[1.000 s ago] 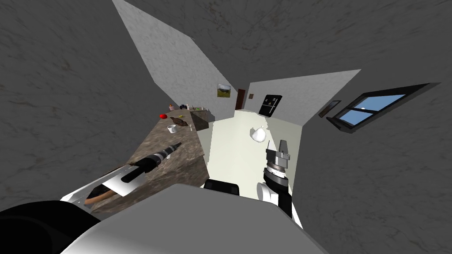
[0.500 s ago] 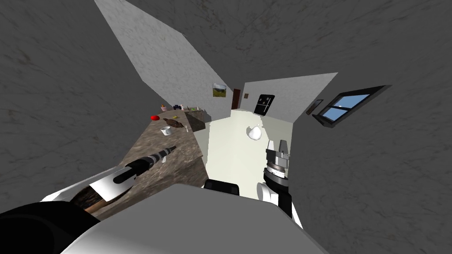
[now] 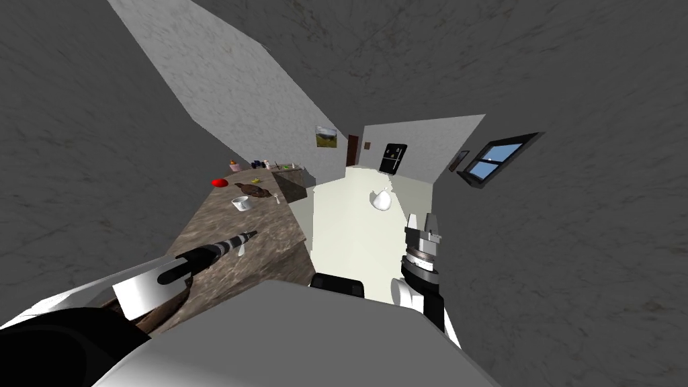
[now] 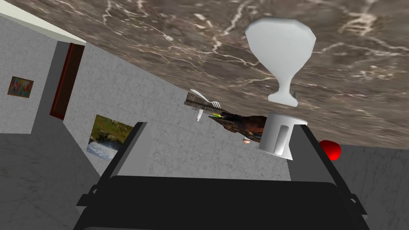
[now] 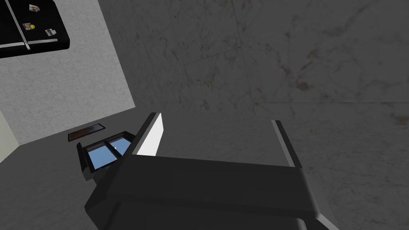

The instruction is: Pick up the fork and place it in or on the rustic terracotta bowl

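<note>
1. None of the task is done yet. The fork [image 4: 201, 97] lies on the brown marbled counter [image 3: 279, 232], near its far end and close to the edge facing the pale floor. It is just beside the dark brown bird-like figure.
2. The left gripper [image 4: 220, 125] hangs over the counter's middle, released and empty, well short of the fork. A white object [image 4: 279, 52] and a white mug [image 4: 278, 137] are nearer to it.
3. The right gripper [image 5: 215, 119] is also spread and empty, off the counter's edge.
4. The reach, grasp, lift and drop into the bowl all appear to remain.
5. No writing can be read; the stickers on the black fridge [image 5: 36, 36] are too small to make out.
</note>
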### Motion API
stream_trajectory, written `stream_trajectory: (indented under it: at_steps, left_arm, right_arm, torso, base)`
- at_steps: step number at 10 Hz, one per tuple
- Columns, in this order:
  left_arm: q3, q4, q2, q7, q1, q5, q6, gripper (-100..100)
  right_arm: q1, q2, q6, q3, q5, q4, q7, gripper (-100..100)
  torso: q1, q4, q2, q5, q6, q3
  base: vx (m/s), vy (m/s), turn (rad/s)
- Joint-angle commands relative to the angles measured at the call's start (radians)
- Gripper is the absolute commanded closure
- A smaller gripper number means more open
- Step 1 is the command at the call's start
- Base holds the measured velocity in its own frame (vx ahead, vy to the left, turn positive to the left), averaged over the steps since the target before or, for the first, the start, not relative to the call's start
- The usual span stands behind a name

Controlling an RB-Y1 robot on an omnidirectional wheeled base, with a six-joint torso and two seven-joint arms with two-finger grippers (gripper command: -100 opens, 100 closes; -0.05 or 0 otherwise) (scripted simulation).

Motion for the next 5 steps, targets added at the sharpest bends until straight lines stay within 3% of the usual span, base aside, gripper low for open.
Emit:
stream_trajectory:
  at_steps: [1,5]
  left_arm:
    - [-0.021,0.031,0.050,0.011,0.019,0.019,0.026,-100]
    - [-0.068,0.081,0.157,0.035,0.079,0.066,0.081,-100]
  right_arm:
    - [0.000,0.000,0.000,0.000,0.000,0.000,0.000,0]
    - [0.000,0.000,0.000,0.000,0.000,0.000,0.000,0]
  torso:
    - [0.000,0.000,0.000,0.000,0.000,0.000]
    - [-0.001,0.000,0.001,0.000,-0.001,0.000]
  base:
    - [0.008,0.034,-0.207]
    - [-0.004,0.023,-0.122]
